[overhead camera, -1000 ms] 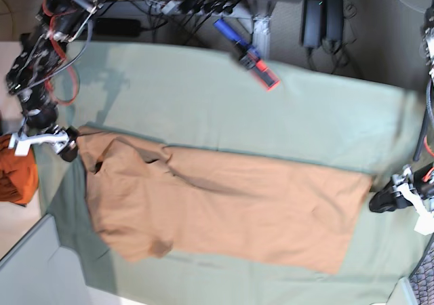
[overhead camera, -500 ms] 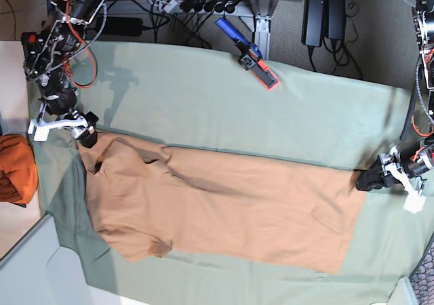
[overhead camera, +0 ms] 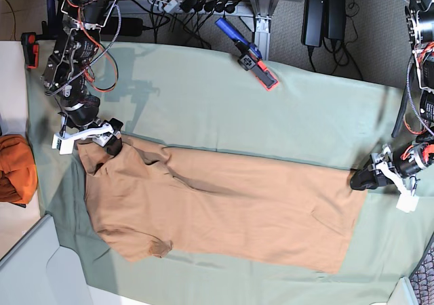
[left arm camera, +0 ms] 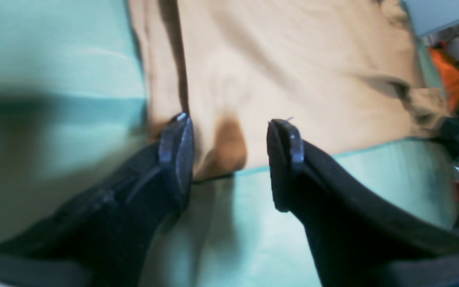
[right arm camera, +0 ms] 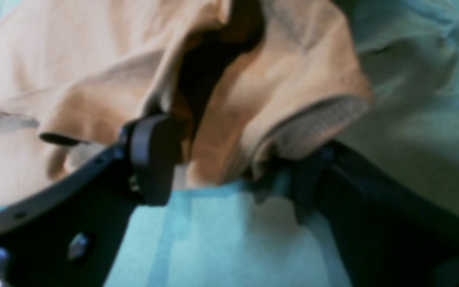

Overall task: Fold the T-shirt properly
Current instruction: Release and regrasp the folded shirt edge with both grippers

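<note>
At T-shirt [overhead camera: 224, 207] edges — both grippers (closer now)

1 T-shirt [overhead camera: 224, 207], 1 green sheet [overhead camera: 203, 102], 1 orange bundle [overhead camera: 17, 168], 2 arms

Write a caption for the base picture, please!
Two open tools, left and right, at opposite ends of the T-shirt.

Pale green cloth sheet [overhead camera: 224, 108] over table, cables [overhead camera: 183, 3] and power bricks [overhead camera: 322, 17] behind
</note>
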Tool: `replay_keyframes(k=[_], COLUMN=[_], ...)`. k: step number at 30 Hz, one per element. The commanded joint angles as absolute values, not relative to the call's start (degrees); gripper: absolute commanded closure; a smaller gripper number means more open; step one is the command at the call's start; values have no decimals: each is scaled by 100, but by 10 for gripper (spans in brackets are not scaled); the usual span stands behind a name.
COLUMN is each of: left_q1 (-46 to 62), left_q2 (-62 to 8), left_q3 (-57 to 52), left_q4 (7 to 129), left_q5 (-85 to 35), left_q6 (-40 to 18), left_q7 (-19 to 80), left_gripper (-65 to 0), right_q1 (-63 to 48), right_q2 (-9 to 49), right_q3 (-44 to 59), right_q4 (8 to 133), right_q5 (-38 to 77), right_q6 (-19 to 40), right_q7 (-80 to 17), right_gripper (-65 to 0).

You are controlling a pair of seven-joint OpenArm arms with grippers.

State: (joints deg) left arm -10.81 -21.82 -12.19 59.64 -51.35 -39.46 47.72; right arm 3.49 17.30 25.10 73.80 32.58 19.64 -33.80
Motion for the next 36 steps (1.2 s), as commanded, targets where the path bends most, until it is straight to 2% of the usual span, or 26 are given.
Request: replay_keyframes(k=[1,7,12,19,20,22,26,27,32,36], left_q1=[-1205,-1205,-1208,-1208,-1208,-1208,-1210,-1216,-1221,-1219], left_q2=[-2270,-2211,-1979,-1791,-1793,-1793,-1796,-1796,-1815,-1898], left_q3=[-1245,-1245,-1245,-1245,-1245,-1245,-1245,-1245,-1245,-1245], left_q4=[6058,6058,6058,6058,6058,6058,6058,6062,6141,6329], left_q5=[-5028,-4639,-3896,-3874,-3874,-3874,-4136,-4294,-5315,-5677], left_q6=[-3957,-3629,-2838,-2827,-2827,-2886,-3677,-3944,-4000,-4000], left_q7=[4609,4480,4215,4289,4307,4372,4458,4532,5140,5454], left_gripper=[-332,-331,-331,-317,-285,-180,-33,0,0,0], right_q1=[425,425,423,423,423,423,425,425,425,423], right_q2=[1822,1793,1756,1603,1599,1605,1603,1605,1621,1667], right_q3=[2521,2521,2521,2521,2521,2521,2521,2521,2541,2650], right_q4=[7467,7467,7467,7467,7467,7467,7467,7467,7467,7467], right_q5=[3293,3293,3293,3293,3295,3293,3297,3297,3299,3299], right_q6=[2340,2340,2340,2340,2340,2340,2340,2340,2342,2342], right_q7=[-3321,-3321,-3321,-3321,-3321,-3319,-3275,-3273,-3280,-3350], right_gripper=[-433,-432,-432,-421,-392,-287,-27,0,0,0])
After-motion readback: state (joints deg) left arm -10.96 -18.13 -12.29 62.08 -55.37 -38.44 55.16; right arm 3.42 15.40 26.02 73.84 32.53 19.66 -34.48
